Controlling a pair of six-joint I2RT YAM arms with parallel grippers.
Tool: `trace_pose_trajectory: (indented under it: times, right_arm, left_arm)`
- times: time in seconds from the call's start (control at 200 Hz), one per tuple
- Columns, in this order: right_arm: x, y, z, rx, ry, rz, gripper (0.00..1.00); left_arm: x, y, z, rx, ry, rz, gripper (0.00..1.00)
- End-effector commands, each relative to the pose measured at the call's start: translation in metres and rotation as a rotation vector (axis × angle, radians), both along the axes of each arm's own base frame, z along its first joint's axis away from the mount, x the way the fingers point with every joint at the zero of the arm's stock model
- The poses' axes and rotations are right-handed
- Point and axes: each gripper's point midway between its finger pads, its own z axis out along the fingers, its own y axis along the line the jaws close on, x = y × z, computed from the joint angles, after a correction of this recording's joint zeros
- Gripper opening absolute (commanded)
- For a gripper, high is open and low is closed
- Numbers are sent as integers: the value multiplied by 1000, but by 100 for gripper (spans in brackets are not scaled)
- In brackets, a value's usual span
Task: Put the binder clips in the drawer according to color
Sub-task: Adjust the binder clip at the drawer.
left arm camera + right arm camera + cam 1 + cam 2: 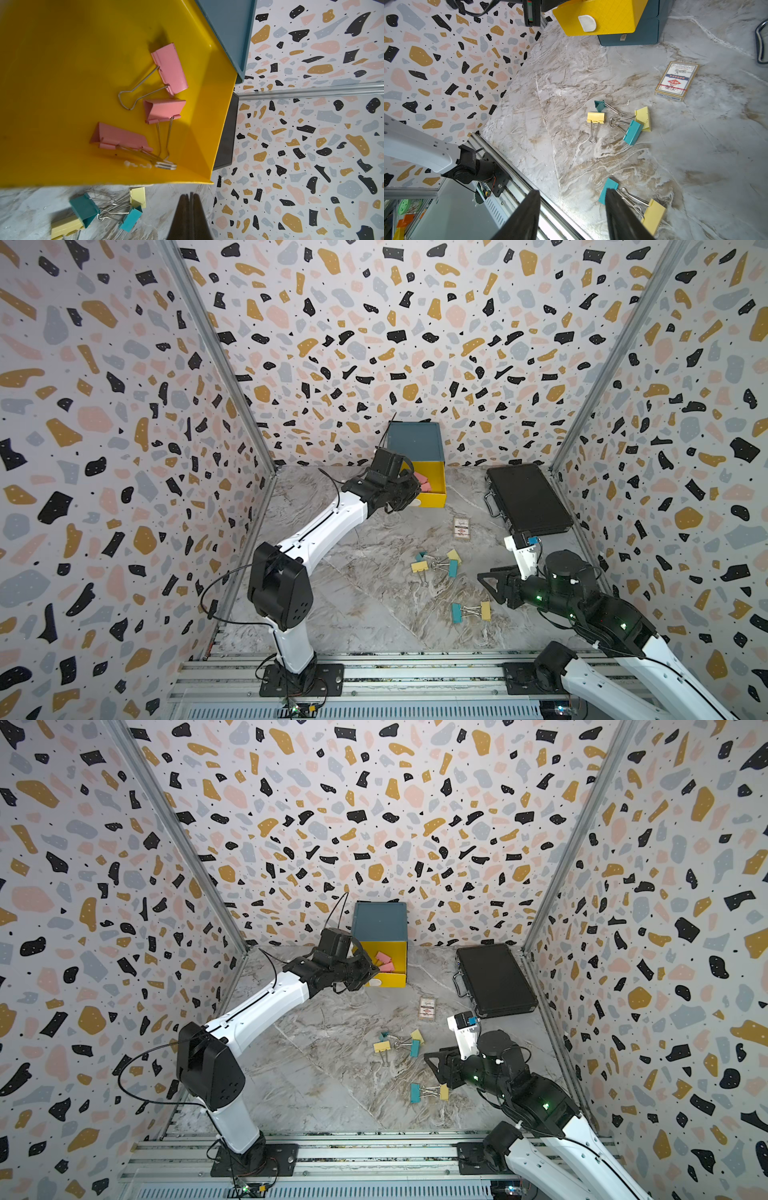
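The dark-teal drawer chest [415, 441] stands at the back wall with its yellow top drawer [434, 499] pulled out. Three pink binder clips [169, 68] lie inside it, also seen in a top view [384, 962]. My left gripper [190, 195] is shut and empty, hovering by the drawer's front left corner [409, 494]. Several yellow and teal clips [436, 564] lie tangled mid-table. A teal clip [607, 188] and a yellow clip [654, 216] lie linked nearer the front. My right gripper [572, 193] hangs open beside that pair, holding nothing.
A flat black briefcase [528, 499] lies at the back right. A printed card packet [461, 527] sits between the drawer and the clip cluster. Metal rails [415, 672] run along the front edge, and patterned walls close in three sides.
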Motion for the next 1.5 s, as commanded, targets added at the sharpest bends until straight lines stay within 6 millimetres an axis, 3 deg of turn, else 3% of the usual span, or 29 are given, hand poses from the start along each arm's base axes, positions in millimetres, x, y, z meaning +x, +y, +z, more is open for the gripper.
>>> trace_pose_trajectory:
  times: [0.0, 0.24, 0.671, 0.821, 0.926, 1.026, 1.076, 1.121, 1.256, 1.386, 1.492]
  right_arm:
    - [0, -3, 4, 9, -17, -12, 55]
    - [0, -3, 4, 6, -19, -14, 56]
    - [0, -5, 5, 1, -26, -17, 56]
    - [1, -4, 3, -4, -21, -15, 56]
    - [1, -4, 5, -4, -25, -13, 56]
    - [2, -4, 3, -8, -23, -15, 56]
    - [2, -4, 2, -10, -19, -14, 56]
    - [2, -4, 2, -11, -20, -17, 56]
    - [3, -3, 1, -15, -21, -15, 56]
    - [3, -1, 3, -12, -18, -3, 57]
    - [3, -2, 4, -14, -24, -6, 57]
  left_arm:
    - [12, 6, 2, 35, -15, -9, 4]
    - [35, 20, 0, 73, -4, 4, 3]
    - [60, 16, -8, 91, 32, -68, 1]
    - [62, 23, 3, 102, 13, -58, 1]
    - [58, 38, 32, 127, -76, -11, 2]
    - [36, 51, 62, 172, -171, 34, 15]
    - [21, 52, 64, 170, -183, 41, 17]
    - [7, 52, 63, 133, -185, 57, 18]
    - [-22, 43, 26, 14, -140, 103, 21]
    - [-19, 30, -2, -111, -111, 131, 24]
    - [-11, 23, -15, -152, -102, 143, 16]
